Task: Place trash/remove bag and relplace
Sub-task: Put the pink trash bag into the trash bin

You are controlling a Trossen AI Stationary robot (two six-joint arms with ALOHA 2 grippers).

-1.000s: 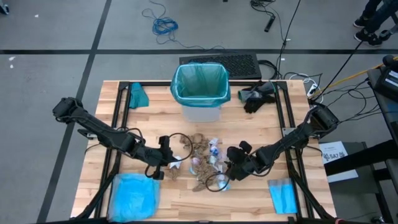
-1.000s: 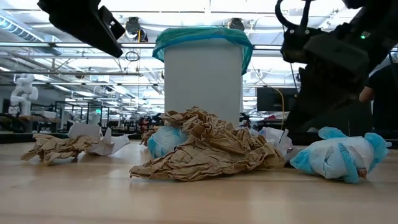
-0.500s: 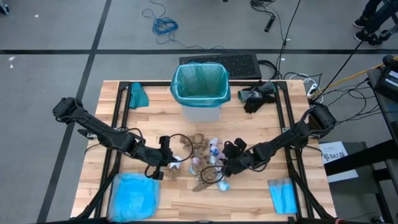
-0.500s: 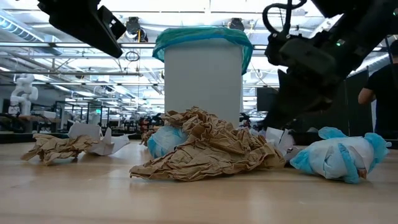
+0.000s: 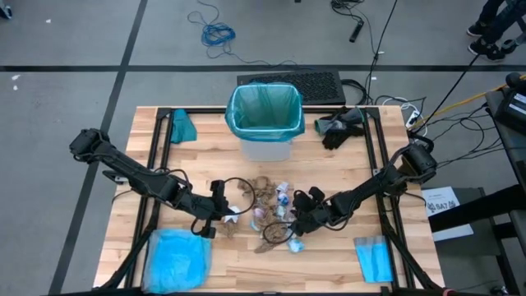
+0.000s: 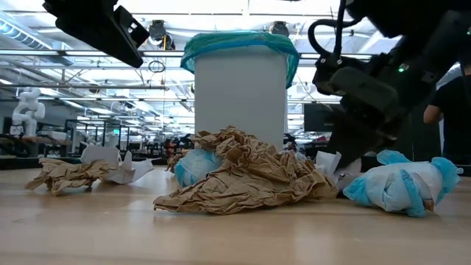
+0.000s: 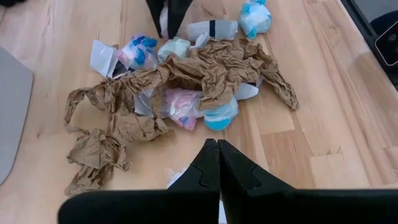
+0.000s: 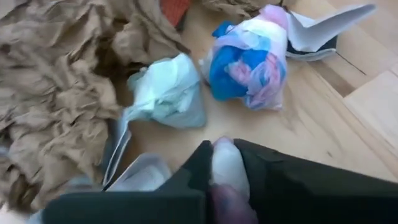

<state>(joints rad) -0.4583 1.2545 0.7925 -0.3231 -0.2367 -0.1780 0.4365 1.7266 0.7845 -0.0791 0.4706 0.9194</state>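
Right wrist view shows the right gripper [image 8: 225,163] clamped on a white scrap among the trash [image 5: 267,210] before the bag [image 5: 265,111]-lined bin, and no readable writing anywhere.

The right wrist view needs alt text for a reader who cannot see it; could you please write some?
The right gripper pinches a small white wrapper scrap between its dark fingers above the light wooden table. Just beyond lie a pale crumpled wad, a blue-and-pink wrapper ball and crumpled brown paper.
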